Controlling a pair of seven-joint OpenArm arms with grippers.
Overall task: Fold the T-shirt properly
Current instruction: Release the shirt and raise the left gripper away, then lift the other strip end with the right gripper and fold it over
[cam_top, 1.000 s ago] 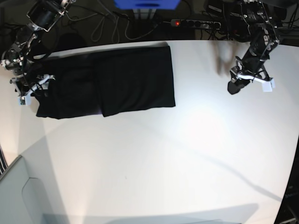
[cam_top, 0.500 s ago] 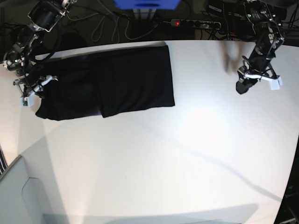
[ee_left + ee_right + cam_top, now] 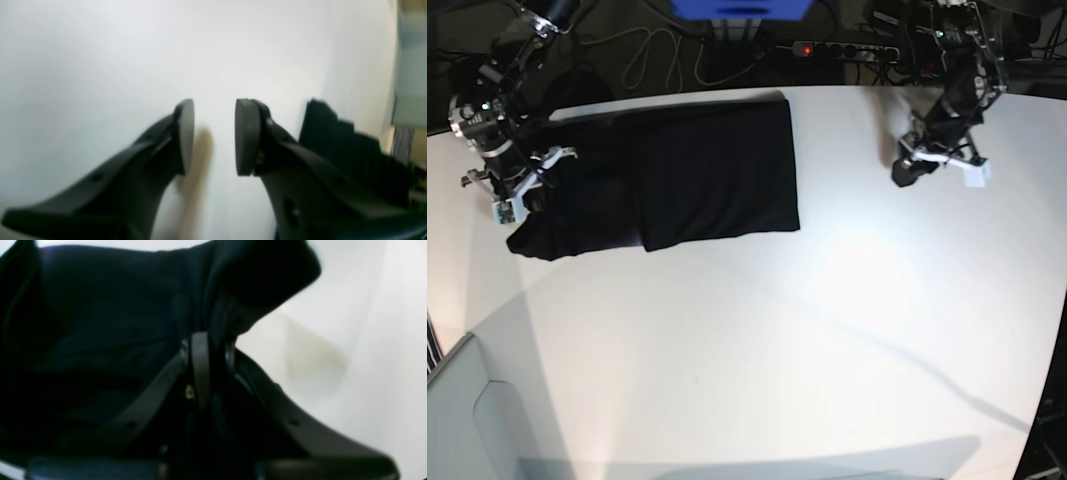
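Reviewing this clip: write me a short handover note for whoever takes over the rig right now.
Right gripper: shut on the T-shirt's edge at the base view's left end, cloth bunched and lifted between the pads.
Left gripper: open, empty, over bare table far from the shirt.
Done: shirt already narrowed into a black band along the table's far edge, one panel folded over.
Left: carry the gripped end across, release, flatten.
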